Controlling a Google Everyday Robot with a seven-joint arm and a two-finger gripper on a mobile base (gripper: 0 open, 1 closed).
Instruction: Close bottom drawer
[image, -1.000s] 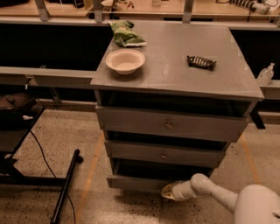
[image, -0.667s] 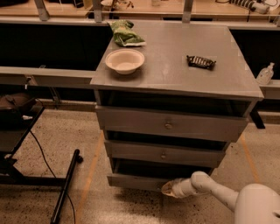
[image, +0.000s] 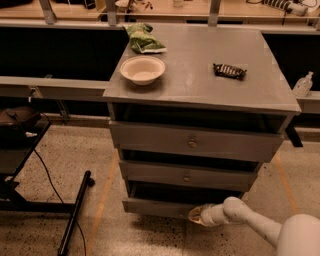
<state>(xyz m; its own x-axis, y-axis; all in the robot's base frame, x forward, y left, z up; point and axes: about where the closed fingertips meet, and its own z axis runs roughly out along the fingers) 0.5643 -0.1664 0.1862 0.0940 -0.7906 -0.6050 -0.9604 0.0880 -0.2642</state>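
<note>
The grey cabinet (image: 200, 95) has three drawers, all pulled out a little. The bottom drawer (image: 155, 207) is the lowest, with a narrow grey front just above the floor and a dark gap above it. My gripper (image: 196, 215) is at the end of the white arm (image: 250, 220) coming from the lower right. It rests against the middle of the bottom drawer's front, where it covers the knob. The middle drawer (image: 185, 176) and the top drawer (image: 192, 142) show their round knobs.
On the cabinet top are a white bowl (image: 142, 69), a green bag (image: 144, 39) and a dark snack bar (image: 230, 70). A black stand with a cable (image: 75, 210) lies on the floor at left. A sanitiser bottle (image: 303, 84) stands at right.
The gripper has stayed against the bottom drawer's front, shifting only very slightly. The drawers look unchanged.
</note>
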